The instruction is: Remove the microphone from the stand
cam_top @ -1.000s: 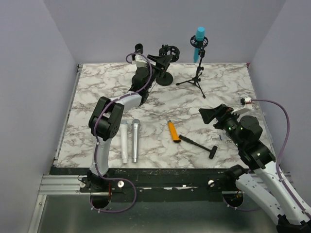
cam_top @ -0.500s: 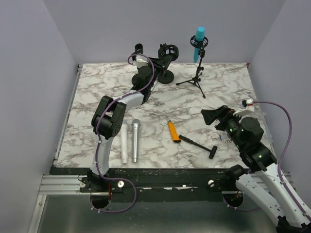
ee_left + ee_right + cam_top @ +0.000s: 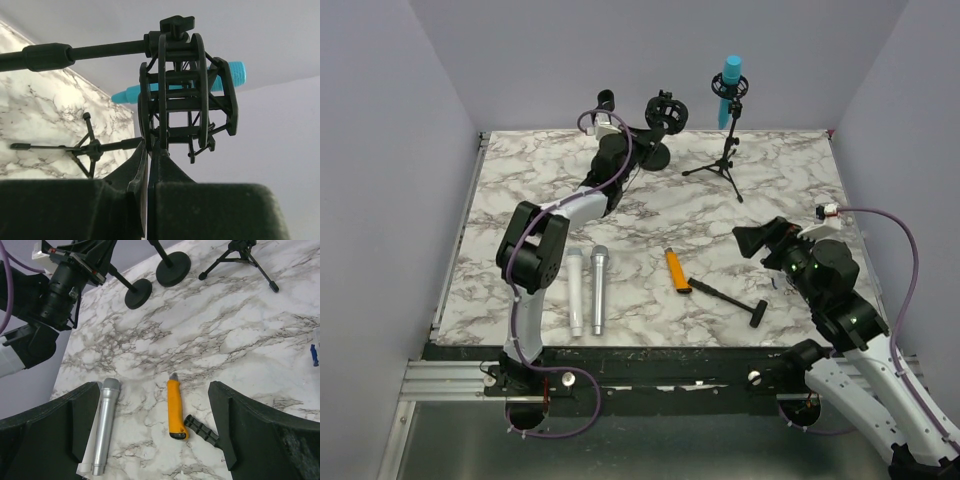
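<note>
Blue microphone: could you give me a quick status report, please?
Left hand shut, just under the empty mount. Right hand open above the table. Blue microphone in its tripod stand, untouched. Empty mount between left hand and microphone.

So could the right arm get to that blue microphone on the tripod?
Probably yes: the right gripper is open and nothing stands between it and the blue microphone, upright on its tripod stand, though it's a stretch.
</note>
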You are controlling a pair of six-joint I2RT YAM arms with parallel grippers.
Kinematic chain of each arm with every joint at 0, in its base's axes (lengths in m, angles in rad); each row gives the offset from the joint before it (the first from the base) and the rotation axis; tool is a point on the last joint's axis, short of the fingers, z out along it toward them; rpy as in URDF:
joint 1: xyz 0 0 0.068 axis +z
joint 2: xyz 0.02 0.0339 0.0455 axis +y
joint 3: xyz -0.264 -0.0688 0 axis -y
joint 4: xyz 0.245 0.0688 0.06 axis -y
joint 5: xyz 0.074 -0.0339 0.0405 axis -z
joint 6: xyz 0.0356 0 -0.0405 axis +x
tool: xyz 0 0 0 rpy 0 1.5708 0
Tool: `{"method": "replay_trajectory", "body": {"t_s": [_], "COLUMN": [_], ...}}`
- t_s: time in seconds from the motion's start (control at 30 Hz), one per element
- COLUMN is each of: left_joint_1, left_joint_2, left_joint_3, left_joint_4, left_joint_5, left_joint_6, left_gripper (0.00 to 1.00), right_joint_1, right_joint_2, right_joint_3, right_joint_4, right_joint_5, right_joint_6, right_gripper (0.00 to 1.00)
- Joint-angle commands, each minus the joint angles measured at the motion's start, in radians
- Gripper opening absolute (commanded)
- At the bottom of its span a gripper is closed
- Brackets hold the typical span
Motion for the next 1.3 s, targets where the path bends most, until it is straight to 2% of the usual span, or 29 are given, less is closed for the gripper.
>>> {"method": "replay_trajectory", "body": {"t_s": [0.0,0.1,0.2,0.33,0.43,0.5,0.7,0.87,1.0,1.17,1.27], "left_joint_1": [0.039,0.062,0.086,0.093,0.092,0.093,0.102,0.124,0.128,0.132,0.137], "left_joint_2": [-0.129,-0.184,-0.208,-0.207,-0.244,-0.311,-0.463,-0.506,-0.502,-0.519,-0.518], "left_joint_3": [-0.095,-0.161,-0.220,-0.324,-0.410,-0.478,-0.578,-0.665,-0.686,-0.688,-0.667], "left_joint_4": [-0.011,0.007,0.032,0.172,0.225,0.194,-0.050,-0.100,-0.077,-0.067,-0.061], "left_joint_5": [0.046,0.131,0.291,0.496,0.608,0.635,0.700,0.718,0.750,0.744,0.757], "left_joint_6": [0.089,0.041,-0.052,-0.238,-0.268,-0.233,-0.047,-0.039,-0.067,-0.068,-0.062], "left_gripper": [0.00,0.00,0.00,0.00,0.00,0.00,0.00,0.00,0.09,0.30,0.31], "right_joint_1": [0.000,0.000,0.000,0.000,0.000,0.000,0.000,-0.001,-0.003,-0.004,-0.009], "right_joint_2": [0.020,0.035,0.072,0.161,0.231,0.286,0.430,0.554,0.639,0.728,0.769], "right_joint_3": [0.016,-0.002,-0.008,0.044,0.089,0.111,0.172,0.247,0.306,0.429,0.493], "right_joint_4": [0.009,0.035,0.069,0.076,0.080,0.097,0.151,0.164,0.194,0.185,0.180], "right_joint_5": [-0.010,-0.026,-0.067,-0.093,-0.080,-0.091,-0.146,-0.239,-0.303,-0.331,-0.332], "right_joint_6": [0.023,0.033,0.004,-0.067,-0.108,-0.122,-0.120,-0.096,-0.076,-0.070,-0.078], "right_gripper": [1.00,1.00,1.00,1.00,1.00,1.00,1.00,1.00,1.00,1.00,1.00]}}
